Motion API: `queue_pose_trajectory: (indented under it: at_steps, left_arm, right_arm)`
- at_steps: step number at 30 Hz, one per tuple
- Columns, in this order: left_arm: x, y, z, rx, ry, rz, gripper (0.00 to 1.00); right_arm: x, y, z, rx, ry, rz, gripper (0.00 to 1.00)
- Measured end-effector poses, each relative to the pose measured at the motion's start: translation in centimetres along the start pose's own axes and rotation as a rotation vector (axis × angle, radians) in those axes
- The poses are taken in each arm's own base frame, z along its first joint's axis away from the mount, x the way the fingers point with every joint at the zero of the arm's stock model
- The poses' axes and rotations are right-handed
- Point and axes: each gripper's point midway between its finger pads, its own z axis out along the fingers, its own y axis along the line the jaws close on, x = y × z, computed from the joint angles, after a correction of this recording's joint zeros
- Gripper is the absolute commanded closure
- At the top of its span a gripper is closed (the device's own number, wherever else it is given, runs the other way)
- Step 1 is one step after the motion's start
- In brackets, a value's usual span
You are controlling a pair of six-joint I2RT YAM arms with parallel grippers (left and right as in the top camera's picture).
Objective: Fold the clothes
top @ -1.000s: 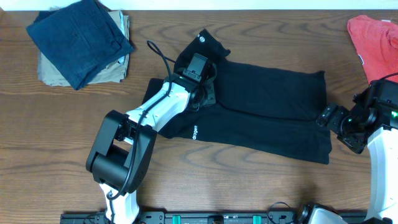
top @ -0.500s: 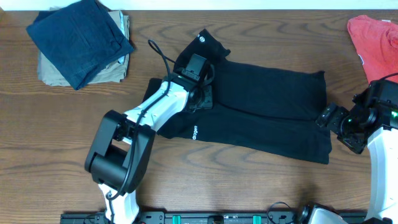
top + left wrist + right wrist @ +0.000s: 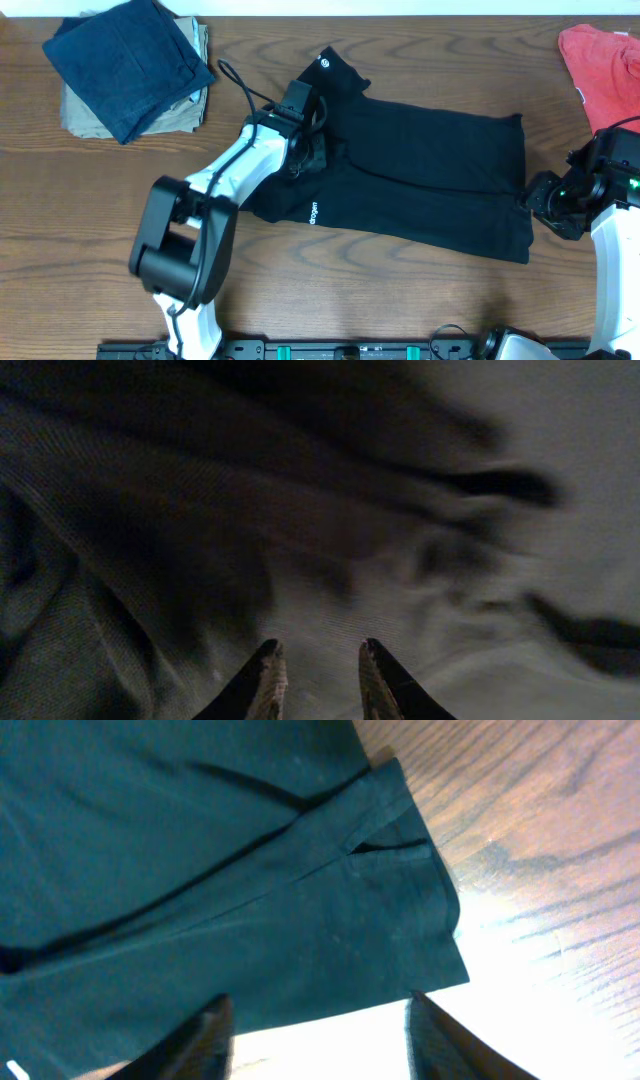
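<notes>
Shirt [image 3: 430,180] lying flat on worktop [image 3: 100,220] from overhead, left tool [image 3: 316,150] over its collar end, right tool [image 3: 535,195] beside hem corner. Left wrist: left tool [image 3: 318,660] slightly parted over wrinkled cloth, pinching nothing. Right wrist: right tool [image 3: 315,1020] gaping above hem; could catch only one layer, skewing the fold.

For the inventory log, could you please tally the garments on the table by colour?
Black shirt: 1
Red shirt: 1
Navy garment: 1
Khaki garment: 1
Total: 4
</notes>
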Motion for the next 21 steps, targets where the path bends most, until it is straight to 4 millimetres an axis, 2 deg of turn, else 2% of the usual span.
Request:
queue_pose_trajectory:
  at_steps: [2,5,9,13,18,21]
  left_arm:
    - [0.3,1.0,0.5,-0.019,0.027,-0.019,0.74]
    - [0.1,2.8,0.2,-0.039,0.043,-0.065,0.74]
    - [0.1,5.7,-0.4,-0.074,0.068,-0.135,0.74]
    - [0.0,7.7,-0.6,-0.088,0.078,-0.181,0.75]
    - [0.6,9.2,-0.8,-0.094,0.091,-0.203,0.92]
    - [1.5,10.3,-1.1,-0.112,0.125,-0.242,0.94]
  right_arm:
    - [0.1,0.1,0.1,-0.01,0.005,-0.003,0.66]
    - [0.7,0.5,1.1,-0.029,0.018,-0.008,0.67]
    - [2.8,1.2,3.9,-0.053,0.057,-0.037,0.67]
    - [5.0,1.7,6.5,-0.072,0.102,-0.048,0.64]
    - [6.2,1.8,8.5,-0.066,0.146,-0.024,0.61]
    - [6.0,1.8,9.2,-0.061,0.153,-0.008,0.61]
